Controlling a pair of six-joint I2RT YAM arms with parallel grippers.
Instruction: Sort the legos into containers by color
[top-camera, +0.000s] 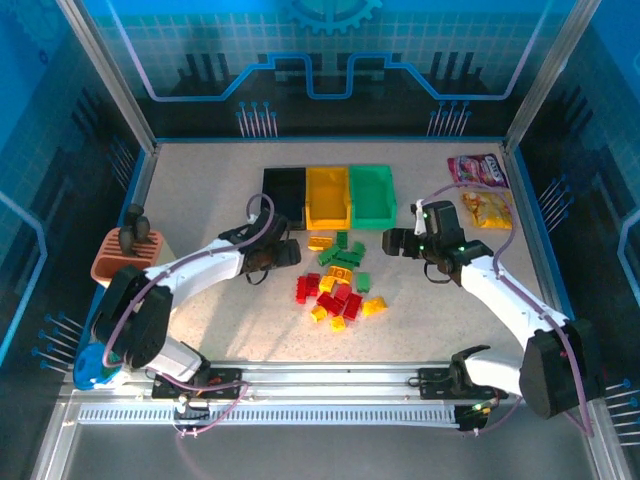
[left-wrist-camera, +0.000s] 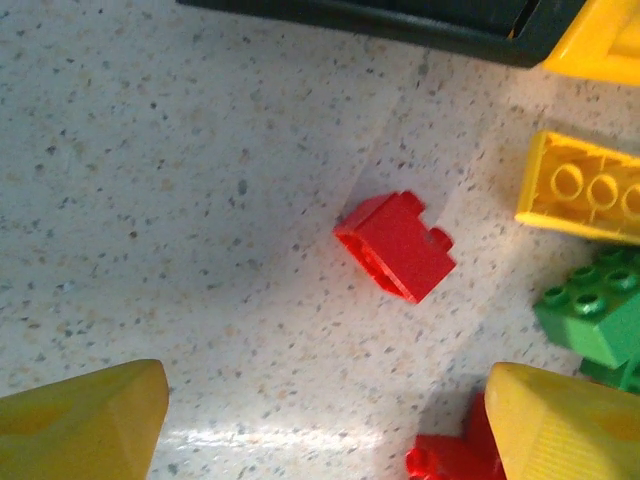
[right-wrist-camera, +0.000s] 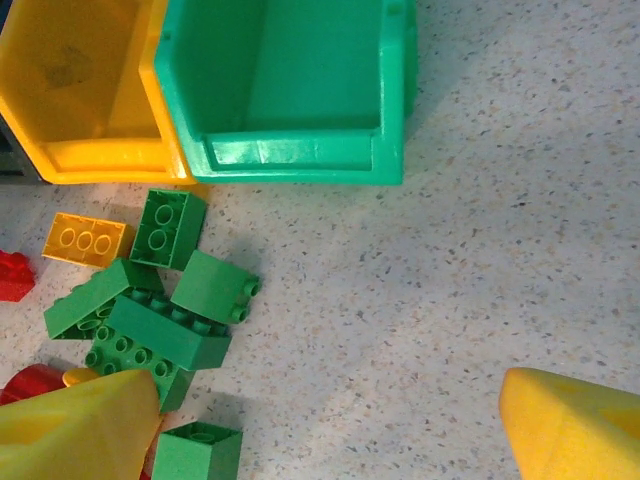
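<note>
From above: legos (top-camera: 338, 285) heaped mid-tabletop (top-camera: 200, 200), just short of the containers (top-camera: 328, 195) lined up toward the far edge, black, yellow, green. Both sets spread, nothing pinched: left fingers (top-camera: 287, 252) at the heap's left flank, right fingers (top-camera: 395, 242) at its right.

Left wrist: spread wide over bare tabletop, with a lone red brick (left-wrist-camera: 395, 245) tipped on its side farther ahead, near the black bin (left-wrist-camera: 400, 25). Easy to clip that sloped face off-centre and squirt it away. Also another red piece (left-wrist-camera: 445, 462) right beside one fingertip, so some risk of dragging or pinning it.

Right wrist: same story, spread, mostly over bare tabletop, green bricks (right-wrist-camera: 150, 310) bunched beside one finger and the green bin (right-wrist-camera: 300, 160) beyond. Likely trouble: grabbing two touching pieces at once, or sweeping in the yellow brick (right-wrist-camera: 85, 240) and dumping it in the wrong bin.
</note>
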